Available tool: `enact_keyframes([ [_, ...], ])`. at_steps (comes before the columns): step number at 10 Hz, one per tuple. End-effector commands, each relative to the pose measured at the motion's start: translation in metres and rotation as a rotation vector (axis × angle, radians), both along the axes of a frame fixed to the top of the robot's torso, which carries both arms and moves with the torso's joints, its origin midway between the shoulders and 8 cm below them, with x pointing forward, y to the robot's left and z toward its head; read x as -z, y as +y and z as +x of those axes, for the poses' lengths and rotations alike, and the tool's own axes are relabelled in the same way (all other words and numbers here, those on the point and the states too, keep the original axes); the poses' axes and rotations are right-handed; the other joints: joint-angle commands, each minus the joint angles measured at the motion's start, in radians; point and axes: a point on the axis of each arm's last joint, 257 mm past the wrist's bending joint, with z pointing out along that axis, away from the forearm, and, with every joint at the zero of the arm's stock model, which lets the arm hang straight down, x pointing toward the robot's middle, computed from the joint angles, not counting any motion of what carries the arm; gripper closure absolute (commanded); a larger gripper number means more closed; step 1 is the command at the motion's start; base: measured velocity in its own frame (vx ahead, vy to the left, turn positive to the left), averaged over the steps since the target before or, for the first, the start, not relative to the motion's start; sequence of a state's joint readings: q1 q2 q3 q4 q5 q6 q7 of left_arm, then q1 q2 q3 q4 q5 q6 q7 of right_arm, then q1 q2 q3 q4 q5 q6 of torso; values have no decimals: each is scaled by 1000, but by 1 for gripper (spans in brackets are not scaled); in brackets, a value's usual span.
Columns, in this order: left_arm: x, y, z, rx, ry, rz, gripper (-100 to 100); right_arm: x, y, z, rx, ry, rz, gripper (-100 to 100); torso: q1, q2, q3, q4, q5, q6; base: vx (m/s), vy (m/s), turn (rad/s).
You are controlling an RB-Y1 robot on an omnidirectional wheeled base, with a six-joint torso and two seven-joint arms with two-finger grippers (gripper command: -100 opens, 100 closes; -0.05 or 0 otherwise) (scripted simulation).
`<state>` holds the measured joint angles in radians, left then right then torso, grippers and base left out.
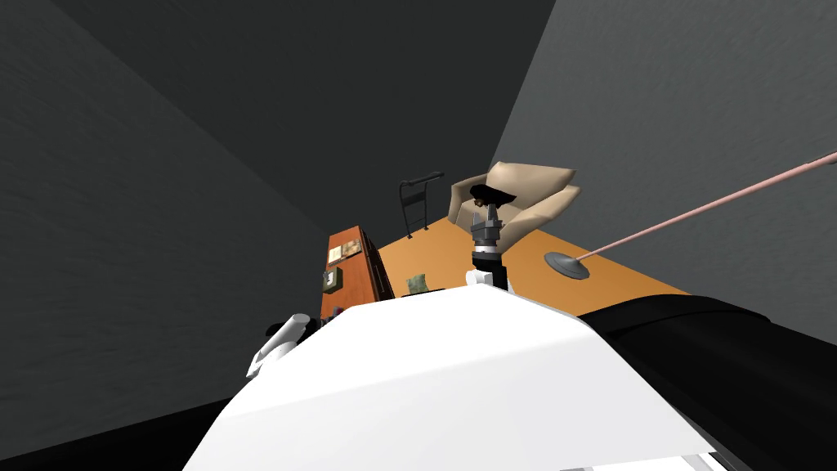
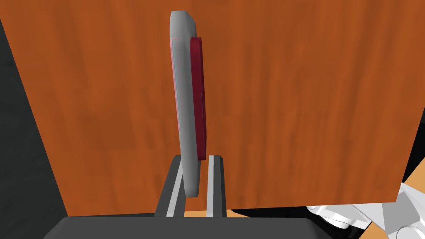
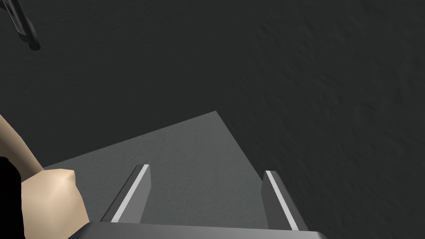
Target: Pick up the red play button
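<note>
Two left gripper (image 2: 197, 158) fingers (image 2: 214, 182) clamp the play button (image 2: 189, 103) by its edge.

Play button (image 2: 189, 103) between the left tool's (image 2: 196, 162) fingers, cabinet (image 2: 311, 103) behind it, armchair (image 1: 523, 200) farther ahead.

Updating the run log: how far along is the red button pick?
Done: the left gripper is shut on one edge of the red button. In hand: the grasp, with the button held edge-on in front of a brown wooden surface. Left: lifting it clear; whether it is off the wood yet cannot be told. The right gripper is open and idle.
</note>
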<state>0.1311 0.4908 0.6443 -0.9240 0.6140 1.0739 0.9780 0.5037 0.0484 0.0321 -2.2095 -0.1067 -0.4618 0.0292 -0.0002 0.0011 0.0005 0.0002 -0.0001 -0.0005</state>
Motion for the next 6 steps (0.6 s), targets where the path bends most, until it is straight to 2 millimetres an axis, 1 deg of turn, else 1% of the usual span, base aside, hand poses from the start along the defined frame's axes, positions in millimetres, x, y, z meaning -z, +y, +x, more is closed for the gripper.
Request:
enact_keyframes([
  [1,0,0,0,0,0,0,0,0,0,0,0,0,0,0,0,0,0,0,0,0,0,0,0],
  [2,-10,6,1,-5,0,-1,100,0,0,0,0,0,0,0,0,0,0,0,0,0,-20,-26,-34],
  [4,-22,14,2,-12,0,-1,100,0,0,0,0,0,0,0,-3,2,1,1,-1,0,-41,-44,-42],
  [5,-17,12,1,-9,-1,1,100,0,0,0,0,0,0,0,-3,3,2,1,-1,0,-18,-17,-4],
  [6,-18,13,1,-10,-1,-1,0,0,0,0,0,0,0,0,-2,2,1,0,-1,0,0,0,0],
])
